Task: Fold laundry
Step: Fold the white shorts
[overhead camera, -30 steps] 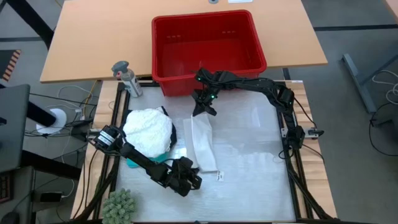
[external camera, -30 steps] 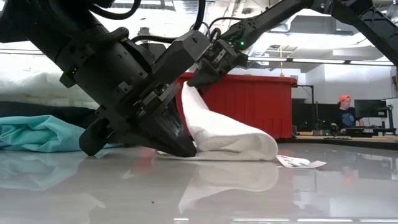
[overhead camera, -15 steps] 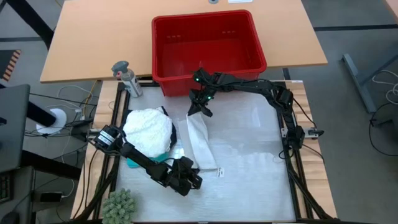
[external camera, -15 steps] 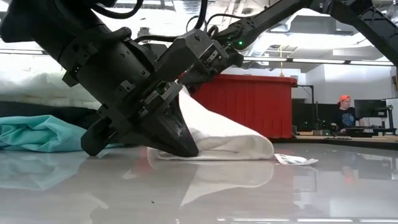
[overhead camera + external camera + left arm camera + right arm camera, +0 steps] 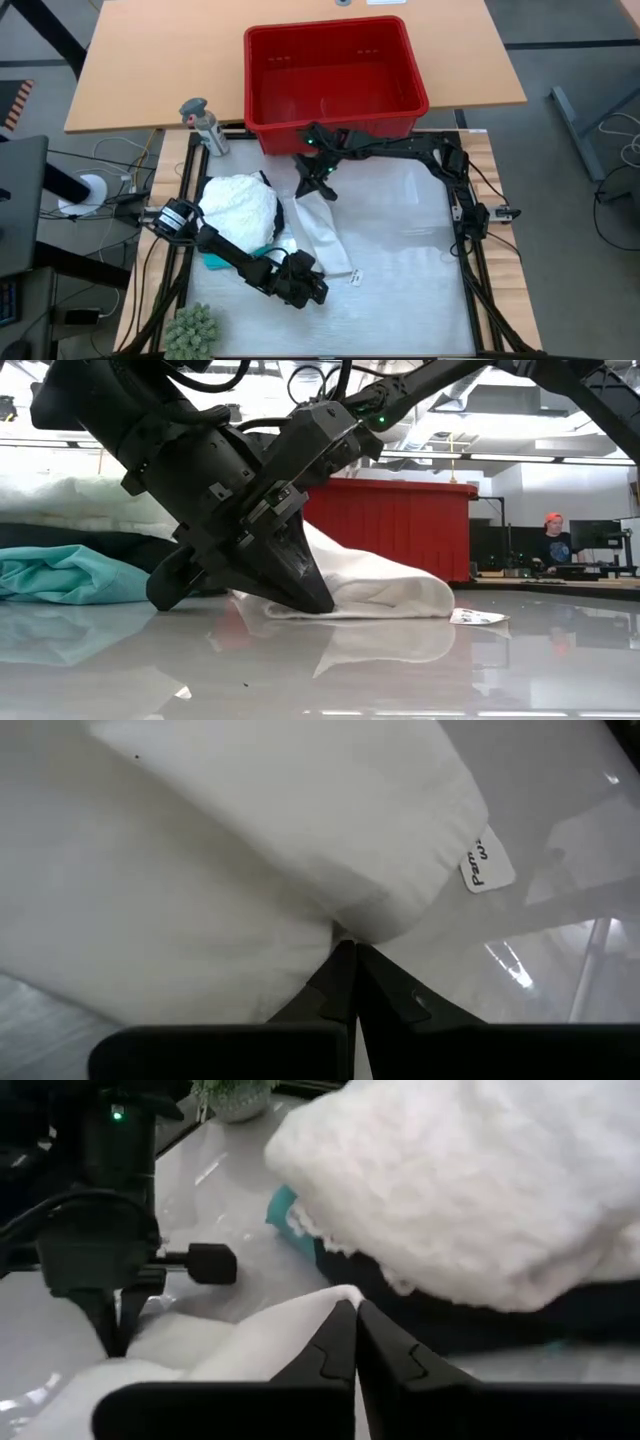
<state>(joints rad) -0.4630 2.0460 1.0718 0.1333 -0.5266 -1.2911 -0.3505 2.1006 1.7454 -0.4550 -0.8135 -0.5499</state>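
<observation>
A long white garment (image 5: pixel 322 232) lies folded on the glossy counter (image 5: pixel 400 290), just in front of the red basket (image 5: pixel 333 72), w/ a small printed tag (image 5: pixel 354 279) at its near end. Right pincer (image 5: pixel 322 186) is at the garment's far end, the end nearest the basket; in the right wrist view its fingers (image 5: pixel 338 1348) are pressed together w/ the white cloth's edge nipped at their tips. Left pincer (image 5: pixel 308 287) is at the garment's near end, beside the tag; in the left wrist view its fingers (image 5: pixel 345 982) are shut tight on a fold of the same white cloth. In the low view the garment (image 5: pixel 380 585) humps up from the counter between the two arms.

To the left of the basket's front, a pile of other laundry: a fluffy white piece (image 5: pixel 239 209) on top, black cloth (image 5: pixel 276 215) under its edge, teal cloth (image 5: pixel 215 262) poking out at the near side.

The red basket sits at the counter's far edge; inside it only bare red floor shows.

A small green fuzzy plant (image 5: pixel 191 329) stands at the counter's near left corner, well apart from the basket. A grey spray bottle (image 5: pixel 203 125) stands just left of the basket. Far behind the basket in the low view, a person (image 5: pixel 553 540) sits at a desk.
</observation>
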